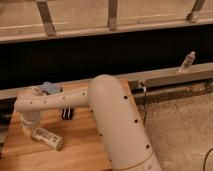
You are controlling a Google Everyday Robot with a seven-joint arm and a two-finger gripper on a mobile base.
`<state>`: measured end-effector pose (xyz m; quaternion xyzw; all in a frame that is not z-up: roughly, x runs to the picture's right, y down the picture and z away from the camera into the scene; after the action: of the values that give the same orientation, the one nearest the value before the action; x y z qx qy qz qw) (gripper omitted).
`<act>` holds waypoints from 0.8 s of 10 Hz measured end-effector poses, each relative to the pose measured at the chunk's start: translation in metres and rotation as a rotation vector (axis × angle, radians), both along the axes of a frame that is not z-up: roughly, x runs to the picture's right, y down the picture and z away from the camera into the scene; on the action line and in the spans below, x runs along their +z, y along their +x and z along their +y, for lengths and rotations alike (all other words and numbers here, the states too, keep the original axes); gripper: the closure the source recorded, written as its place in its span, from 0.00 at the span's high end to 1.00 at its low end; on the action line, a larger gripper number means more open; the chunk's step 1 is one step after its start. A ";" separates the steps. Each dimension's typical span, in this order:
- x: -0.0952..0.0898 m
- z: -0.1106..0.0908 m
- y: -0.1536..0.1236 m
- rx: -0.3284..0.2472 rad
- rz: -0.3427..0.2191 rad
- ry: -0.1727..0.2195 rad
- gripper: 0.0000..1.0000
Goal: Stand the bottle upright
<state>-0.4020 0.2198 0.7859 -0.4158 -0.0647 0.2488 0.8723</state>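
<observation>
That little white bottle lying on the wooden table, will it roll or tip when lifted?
Probably light: the bottle is small and slim. Round-bodied and lying on its side, it could roll. The tool, shut at one end of it, grips off-centre, so it may swing.

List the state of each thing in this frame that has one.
bottle: lying on its side on the table, not yet upright.
gripper: shut on the bottle's left end.
clear bottle: upright on the far ledge.
blue-lidded cup: lid on, near the table's back edge.
black block: lying on the table.
</observation>
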 end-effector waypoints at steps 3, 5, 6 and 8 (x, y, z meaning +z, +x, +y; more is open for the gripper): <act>-0.021 -0.043 0.005 0.066 -0.041 0.065 0.00; -0.032 -0.075 0.013 0.101 -0.061 0.125 0.00; -0.033 -0.084 0.016 0.112 -0.066 0.146 0.00; -0.036 -0.096 0.019 0.127 -0.075 0.182 0.00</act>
<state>-0.3826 0.1235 0.7498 -0.3389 -0.1458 0.2809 0.8860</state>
